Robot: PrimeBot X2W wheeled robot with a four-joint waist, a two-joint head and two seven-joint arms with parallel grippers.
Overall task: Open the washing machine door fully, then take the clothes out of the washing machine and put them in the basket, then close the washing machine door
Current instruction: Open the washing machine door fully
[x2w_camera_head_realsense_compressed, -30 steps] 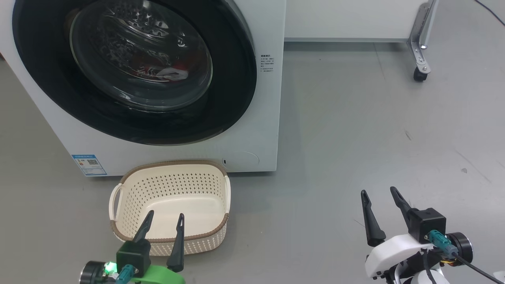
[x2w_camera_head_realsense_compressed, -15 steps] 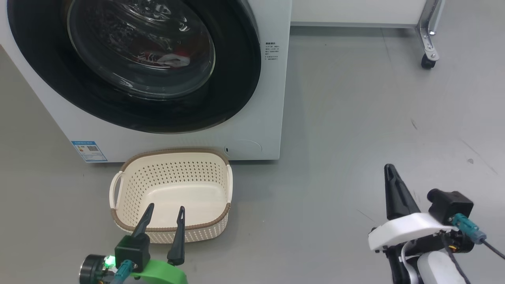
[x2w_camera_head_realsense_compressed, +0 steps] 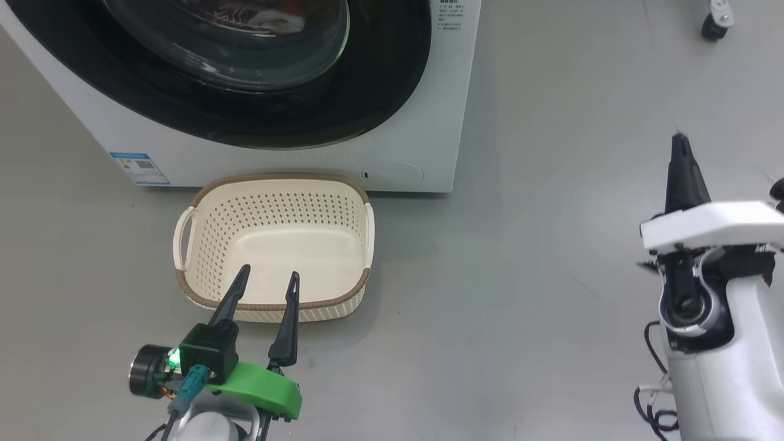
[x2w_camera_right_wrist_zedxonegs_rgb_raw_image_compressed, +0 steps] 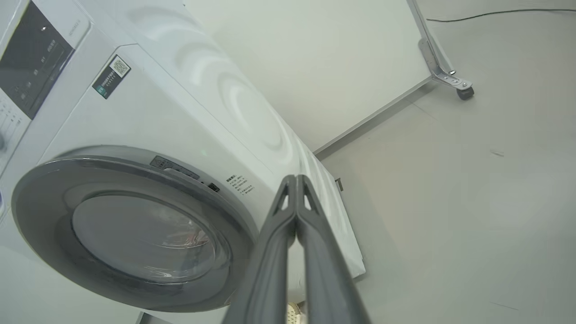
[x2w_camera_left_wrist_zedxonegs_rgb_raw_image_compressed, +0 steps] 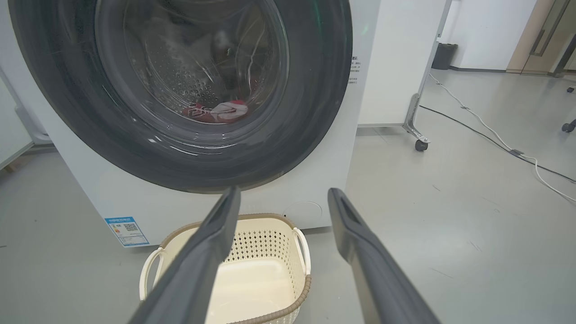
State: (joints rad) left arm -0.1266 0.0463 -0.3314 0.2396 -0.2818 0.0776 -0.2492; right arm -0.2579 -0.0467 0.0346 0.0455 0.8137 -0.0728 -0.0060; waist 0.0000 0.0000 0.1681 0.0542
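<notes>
Within the last second the right tool went from spread to fully clenched. Its two fingers lay pressed together along their length and grasped nothing, as the right wrist view confirmed. Over the same interval the right arm lifted and turned so that the closed fingers pointed towards the right side of the washing machine, still well apart from it. The head camera also shifted, so the machine's displacement in that view was not a movement of the machine. The left tool stayed released, jaws spread and empty, and hovered over the near rim of the basket. The basket stood empty on the floor, just in front of the machine. The washing machine door remained shut against the cabinet. The clothes lay low in the drum, visible through the glass as a red and white heap. Judged from this arrangement, the task was at its first step: the clenched right tool was probably being presented as a narrow probe to hook or press the right edge of the door. No garment could be removed until the door swung open.
</notes>
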